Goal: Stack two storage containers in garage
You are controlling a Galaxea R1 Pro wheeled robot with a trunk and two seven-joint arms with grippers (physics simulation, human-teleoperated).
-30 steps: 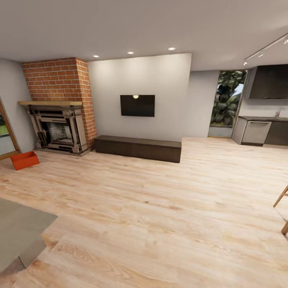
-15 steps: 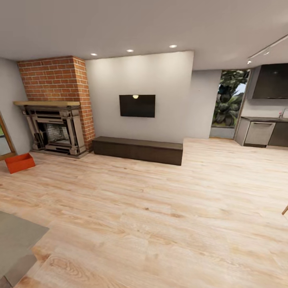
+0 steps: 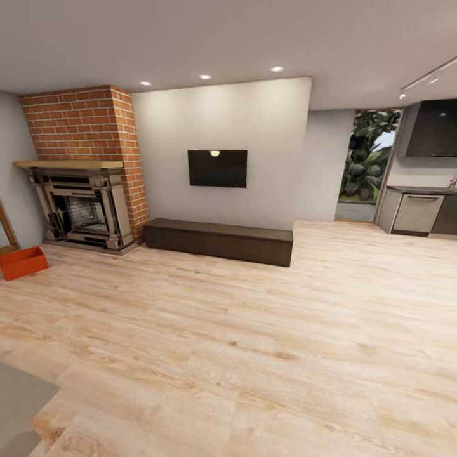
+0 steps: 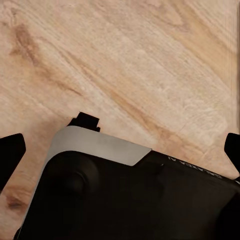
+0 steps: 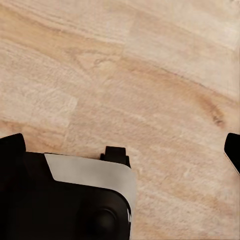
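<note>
Living room — light wood-plank flooring

container: orange-red, plain | living-room floor: light wood planks with brown grain | fireplace: red brick, grey surround | wall: pale white | television: black | low cabinet: dark brown | table corner: grey

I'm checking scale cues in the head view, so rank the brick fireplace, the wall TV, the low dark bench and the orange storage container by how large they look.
Largest to smallest, as they look:
1. brick fireplace
2. low dark bench
3. wall TV
4. orange storage container, partly cut off at the picture's edge

All stand far off, so this ranks looks alone.
</note>
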